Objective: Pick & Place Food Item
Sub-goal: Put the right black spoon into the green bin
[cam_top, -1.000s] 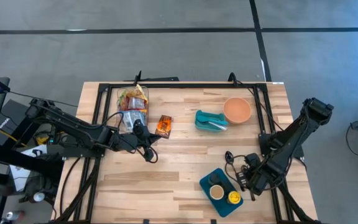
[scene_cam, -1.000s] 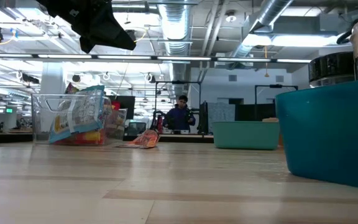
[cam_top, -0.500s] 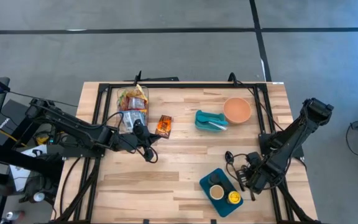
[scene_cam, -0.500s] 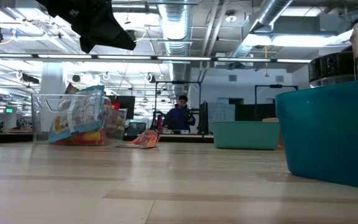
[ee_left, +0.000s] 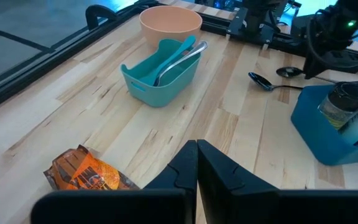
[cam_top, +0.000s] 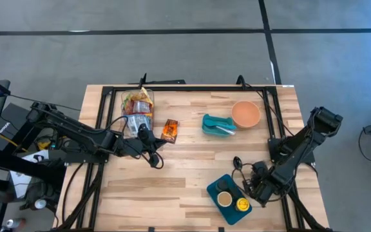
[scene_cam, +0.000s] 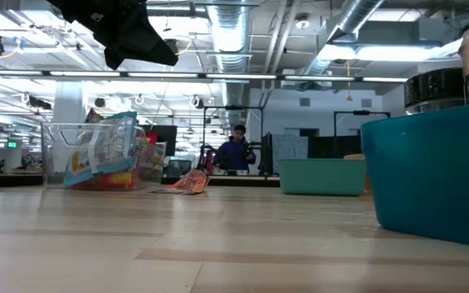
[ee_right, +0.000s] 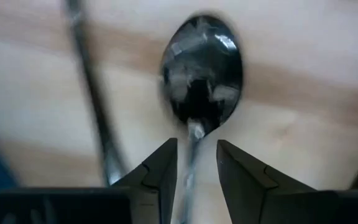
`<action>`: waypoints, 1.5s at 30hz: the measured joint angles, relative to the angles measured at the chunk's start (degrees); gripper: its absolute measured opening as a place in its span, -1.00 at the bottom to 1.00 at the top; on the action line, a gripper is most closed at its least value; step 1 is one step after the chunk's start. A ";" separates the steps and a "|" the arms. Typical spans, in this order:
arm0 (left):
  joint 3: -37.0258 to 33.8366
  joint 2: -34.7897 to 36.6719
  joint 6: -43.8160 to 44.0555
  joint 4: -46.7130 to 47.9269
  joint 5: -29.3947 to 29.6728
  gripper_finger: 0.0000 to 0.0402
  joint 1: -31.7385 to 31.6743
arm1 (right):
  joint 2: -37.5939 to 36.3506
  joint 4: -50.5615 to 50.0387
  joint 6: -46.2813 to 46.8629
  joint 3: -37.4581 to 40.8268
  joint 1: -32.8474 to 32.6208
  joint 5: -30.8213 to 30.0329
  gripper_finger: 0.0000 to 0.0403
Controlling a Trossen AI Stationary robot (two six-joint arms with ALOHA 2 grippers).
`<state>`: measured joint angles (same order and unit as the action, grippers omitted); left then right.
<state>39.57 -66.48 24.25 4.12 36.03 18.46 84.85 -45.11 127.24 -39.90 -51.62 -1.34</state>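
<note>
An orange snack packet [cam_top: 169, 130] lies flat on the wooden table beside a clear bin [cam_top: 138, 108] of snacks; it also shows in the left wrist view [ee_left: 86, 171]. My left gripper [cam_top: 152, 147] hovers just near of the packet, shut and empty [ee_left: 196, 155]. My right gripper [cam_top: 245, 179] is low over a dark metal spoon [cam_top: 237, 161] lying on the table beside the blue tray. In the right wrist view its fingers [ee_right: 194, 152] stand slightly apart on either side of the spoon's handle, just behind the spoon's bowl [ee_right: 201, 71], without touching it.
A teal basket [cam_top: 218, 124] with utensils and an orange bowl [cam_top: 245, 114] stand at the far right. A blue tray [cam_top: 229, 191] holding jars sits at the near right, close to my right gripper. A second spoon's thin dark handle lies beside the spoon. A person [scene_cam: 236, 150] stands far behind.
My right arm has shifted a little toward the table's left, closer to the spoon and the blue tray. The spoon and the packet lie where they were.
</note>
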 joint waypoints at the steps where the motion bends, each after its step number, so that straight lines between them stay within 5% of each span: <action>1: 0.00 0.00 0.00 0.02 -0.02 -1.00 0.02 | 0.36 0.70 -0.16 -0.42 0.00 0.01 -0.47; 45: 0.00 0.00 0.02 0.07 -0.02 -1.00 0.00 | 0.76 -0.28 0.33 -0.98 0.68 0.06 -0.47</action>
<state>39.57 -66.48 24.27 4.19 36.01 18.46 85.60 -45.39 127.57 -40.88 -50.94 -1.28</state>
